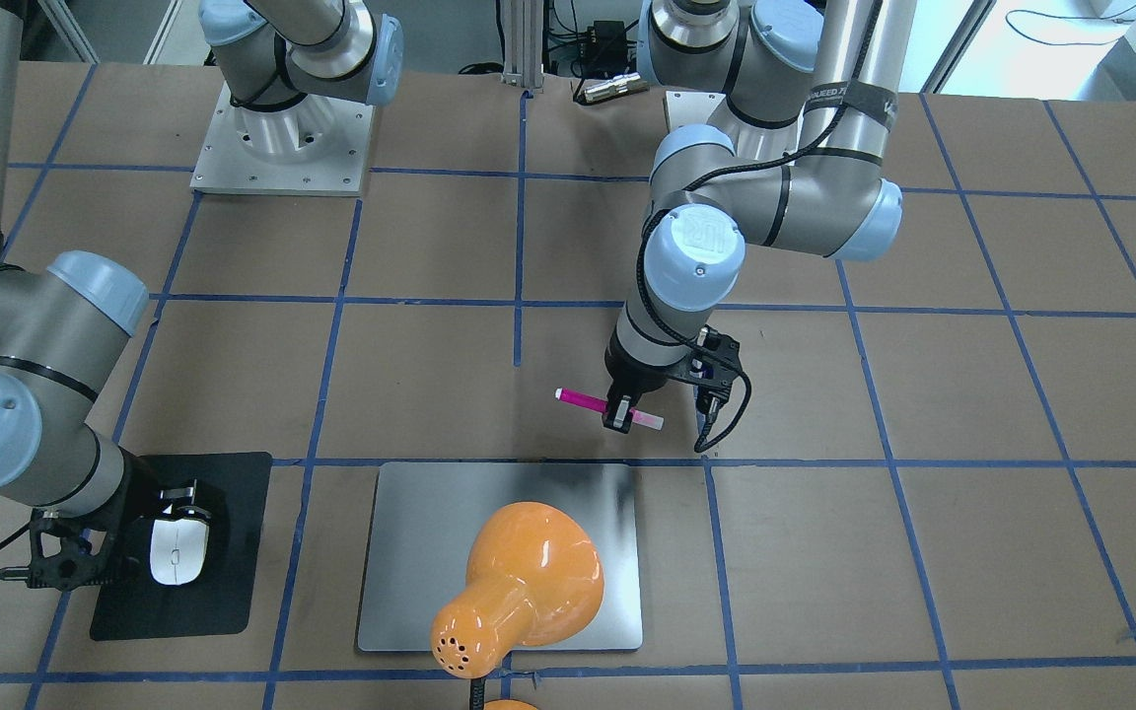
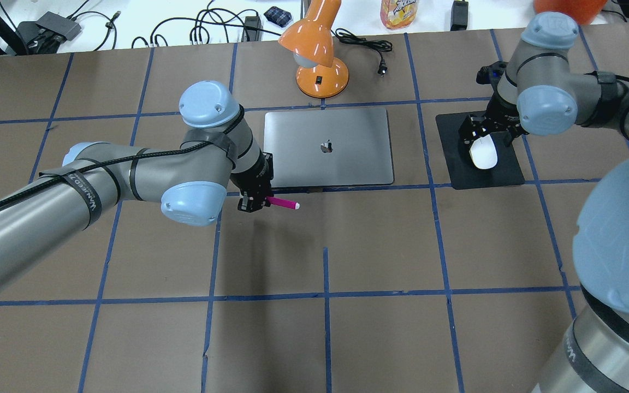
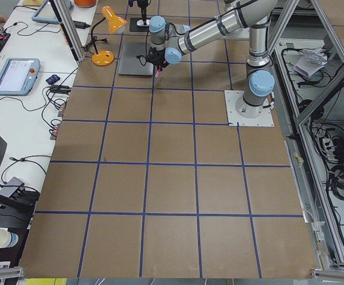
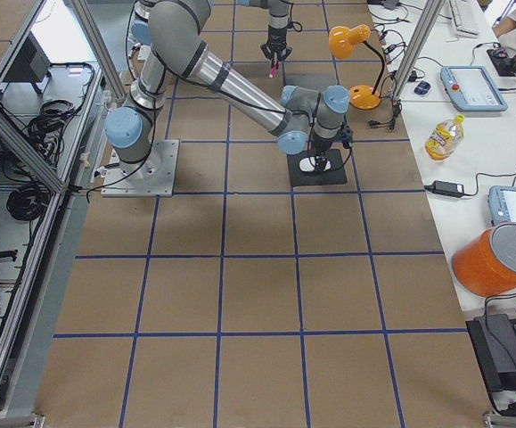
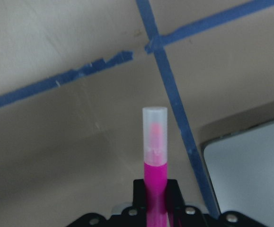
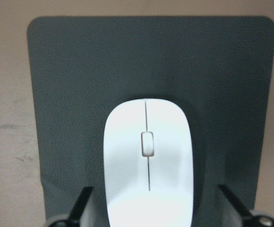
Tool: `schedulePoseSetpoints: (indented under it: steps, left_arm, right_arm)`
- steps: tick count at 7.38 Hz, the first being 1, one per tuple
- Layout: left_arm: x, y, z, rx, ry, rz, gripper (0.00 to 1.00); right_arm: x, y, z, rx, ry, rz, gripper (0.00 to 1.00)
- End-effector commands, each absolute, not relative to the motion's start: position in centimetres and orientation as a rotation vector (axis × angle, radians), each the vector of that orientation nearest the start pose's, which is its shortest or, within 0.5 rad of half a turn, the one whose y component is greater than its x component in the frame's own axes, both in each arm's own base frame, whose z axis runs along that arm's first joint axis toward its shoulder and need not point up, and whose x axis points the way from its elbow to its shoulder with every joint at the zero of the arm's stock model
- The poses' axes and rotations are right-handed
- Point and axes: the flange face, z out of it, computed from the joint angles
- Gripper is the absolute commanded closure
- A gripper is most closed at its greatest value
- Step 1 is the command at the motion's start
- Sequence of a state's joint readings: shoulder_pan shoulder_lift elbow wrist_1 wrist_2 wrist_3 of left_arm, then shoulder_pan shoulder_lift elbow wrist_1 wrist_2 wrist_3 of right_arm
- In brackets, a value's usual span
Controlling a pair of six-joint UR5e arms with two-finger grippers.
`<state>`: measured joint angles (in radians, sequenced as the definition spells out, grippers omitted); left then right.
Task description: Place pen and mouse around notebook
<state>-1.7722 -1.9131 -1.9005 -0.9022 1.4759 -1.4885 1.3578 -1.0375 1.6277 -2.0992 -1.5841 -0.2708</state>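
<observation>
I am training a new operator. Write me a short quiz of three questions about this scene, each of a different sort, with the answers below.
1. On what does the mouse lie?
2. The left gripper holds: A) the mouse B) the pen C) nothing.
3. True or false: the right gripper is shut on the mouse.

Key
1. On the black mat.
2. B.
3. False: it is open, astride the mouse.

Notebook partly behind orange lamp; mouse rear past the view's edge, perhaps between jaws.
</observation>
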Motion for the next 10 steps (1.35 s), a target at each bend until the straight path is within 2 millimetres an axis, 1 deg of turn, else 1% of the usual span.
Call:
schedulePoseSetpoints:
  steps: [1,2,3,4,5,6,7,8,9,10]
  left_arm:
    - [-29.1,-49.9,21.1,-1.991,2.487,0.132,1.00]
    - [-31.2,-49.7,21.4,-2.027,2.462,0.126,1.00]
    - [-33.1,-49.9,21.7,-2.080,2.429,0.121,1.00]
    - [-34.7,-49.4,21.1,-2.095,2.404,0.119,1.00]
    - [-35.4,-49.0,20.3,-2.100,2.382,0.127,1.00]
    - [-35.6,-48.8,19.8,-2.122,2.351,0.140,1.00]
    - [-35.6,-48.6,19.4,-2.112,2.346,0.145,1.00]
    - [-35.6,-48.6,19.3,-2.097,2.357,0.143,1.00]
    - [-35.4,-48.2,18.9,-2.081,2.349,0.150,1.00]
    - [-35.4,-48.1,18.5,-2.065,2.352,0.153,0.85]
  right_arm:
    - [0.0,-64.0,27.0,-0.044,3.122,0.159,0.00]
    - [0.8,-62.6,31.0,-0.001,3.117,0.194,0.00]
    - [2.1,-60.4,34.7,0.018,3.129,0.191,0.00]
    - [4.3,-58.7,37.7,0.118,3.136,0.195,0.00]
    - [7.6,-57.4,39.0,0.112,3.143,0.204,0.00]
    - [9.8,-56.6,39.8,0.064,3.149,0.190,0.00]
    - [12.0,-55.8,41.4,0.010,3.143,0.133,0.00]
    - [14.3,-54.5,43.6,-0.053,3.159,0.071,0.00]
    - [14.6,-54.0,44.6,-0.044,3.161,0.046,0.00]
    - [15.5,-53.3,45.4,-0.001,3.167,0.076,0.00]
